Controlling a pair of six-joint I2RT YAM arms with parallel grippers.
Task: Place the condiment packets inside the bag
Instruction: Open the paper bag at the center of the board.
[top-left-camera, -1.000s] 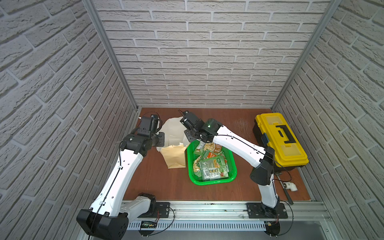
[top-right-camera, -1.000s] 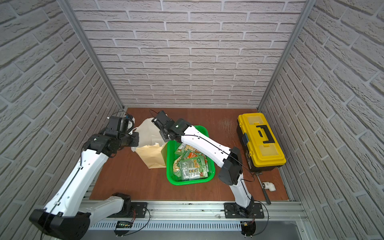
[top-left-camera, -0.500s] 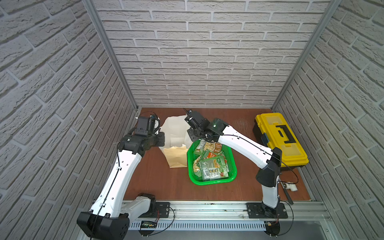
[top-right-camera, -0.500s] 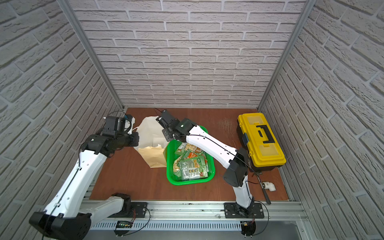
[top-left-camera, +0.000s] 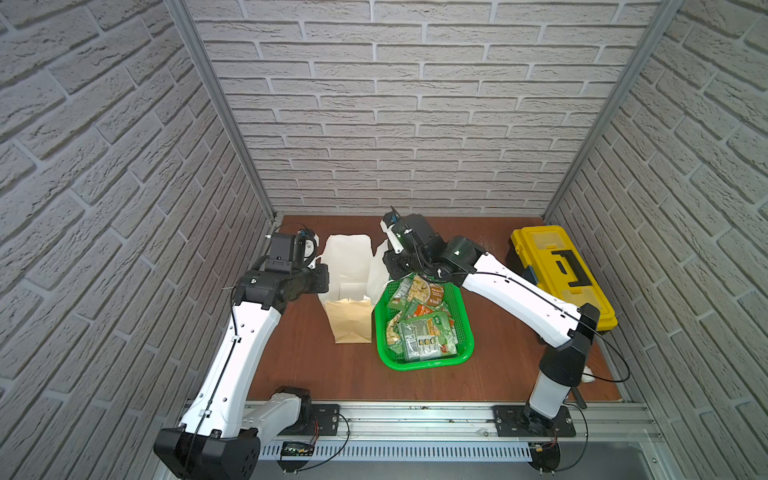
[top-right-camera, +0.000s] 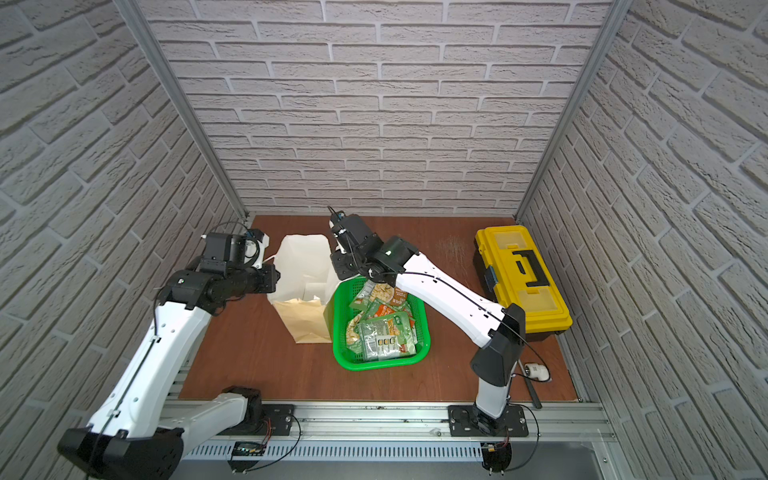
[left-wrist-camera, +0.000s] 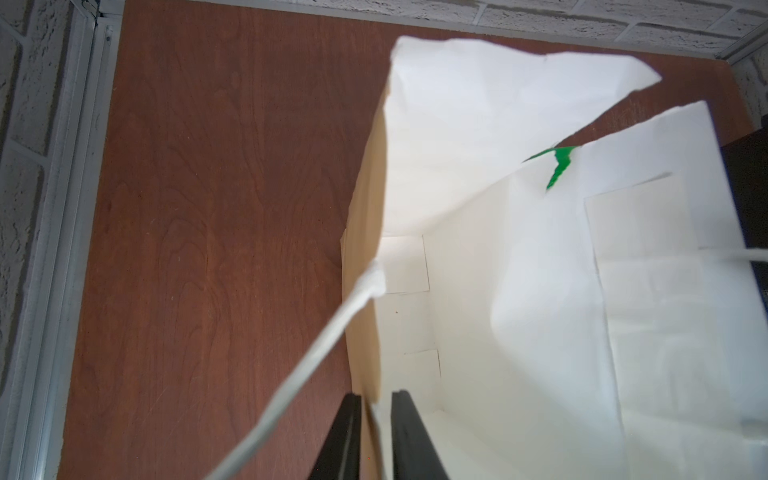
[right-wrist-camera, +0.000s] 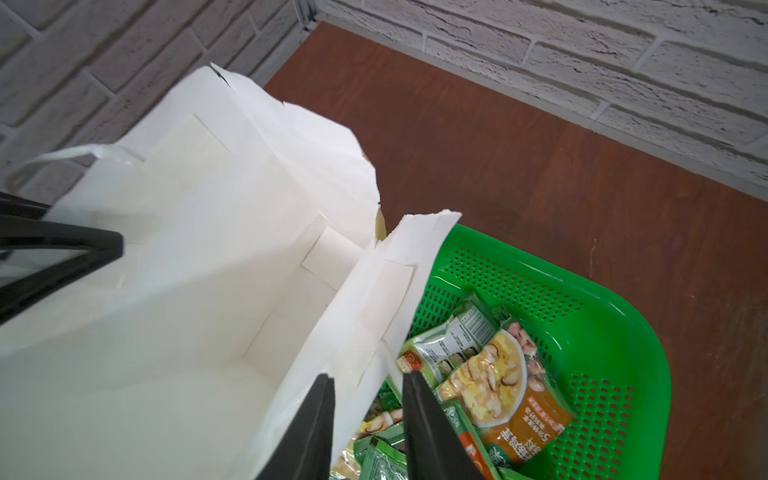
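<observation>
**Containers.** Directly below the right gripper (right-wrist-camera: 368, 374) stands the bag (right-wrist-camera: 187, 291), upright and open-mouthed, with its white floor and glued folds in plain sight. Just past that gripper's outer finger sits the green basket (right-wrist-camera: 623, 332), hard beside the bag, whose wall leans over the basket's rim. The condiment packets (right-wrist-camera: 498, 386) lie heaped in the basket, overlapping, with a green, clear-windowed packet uppermost.

**Tool.** The right gripper's jaws are partly apart and straddle the rim of the bag wall nearest the basket. The paper stands between them with clear space on one side, and nothing is clamped. The left gripper (left-wrist-camera: 376, 397) is at the opposite wall, its jaws drawn close with only a narrow gap. The edge of that wall stands in the gap, and a white cord handle (left-wrist-camera: 324, 332) runs past the outer finger. Whether the pads press the paper cannot be told.

**Edges and room.** The bag's rim is ragged. At the corner farthest from the left gripper is a split (left-wrist-camera: 559, 166), and green shows through it. Beyond the bag, open brown table (top-left-camera: 311, 365) runs to the back wall (top-left-camera: 395, 124). A yellow toolbox (top-left-camera: 536, 245) sits well apart from the right gripper, past the basket.
</observation>
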